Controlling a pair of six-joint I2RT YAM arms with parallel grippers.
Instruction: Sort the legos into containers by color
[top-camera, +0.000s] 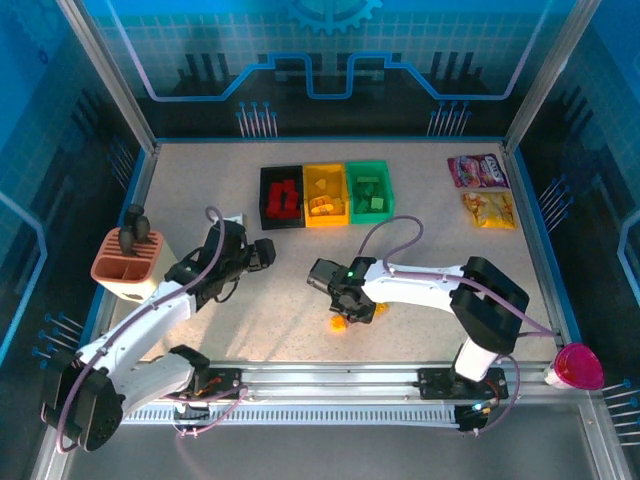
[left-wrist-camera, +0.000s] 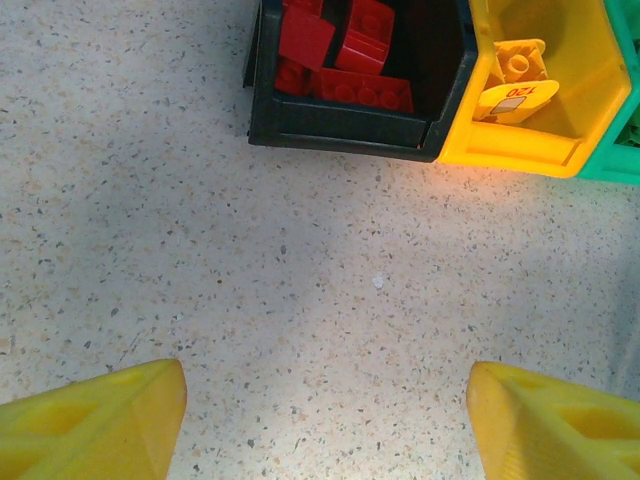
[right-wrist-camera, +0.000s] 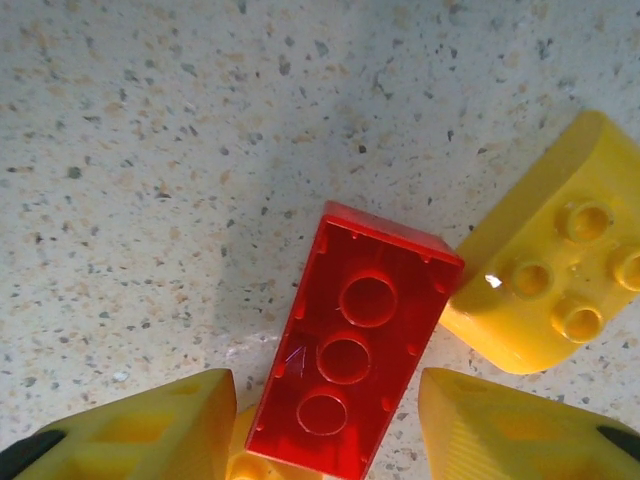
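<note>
Legos (top-camera: 325, 205) mostly sorted by the look of it: red ones (left-wrist-camera: 360, 90) piled in the black bin (left-wrist-camera: 340, 125), yellow ones (left-wrist-camera: 515, 65) in the yellow bin (left-wrist-camera: 510, 150) joined to it, green ones (top-camera: 368, 190) in the green bin (top-camera: 372, 216) one further along. Leftovers out on the surface (left-wrist-camera: 300, 300), well in front of the black bin and off toward the green end: one red brick (right-wrist-camera: 350, 345) lying studs-down, one yellow brick (right-wrist-camera: 545, 285) touching its corner, another yellow bit (right-wrist-camera: 250, 460) peeking out at its edge, under or beside, hard to say.

Right gripper (right-wrist-camera: 325, 385) down over that red brick, jaws roughly half open and straddling its narrow width, a sliver of surface showing on one side. So not clamped yet, as far as visible. Left gripper (left-wrist-camera: 325, 400) hovering just in front of the black bin, jaws wide, nothing between them.

Worries from here, just guessing: pinching near the brick's end and getting a swivel on the lift; dragging the touching yellow brick along; rocking on that half-hidden yellow bit and skewing the grip. Also dropping red into the wrong bin, given such tight neighbours.
</note>
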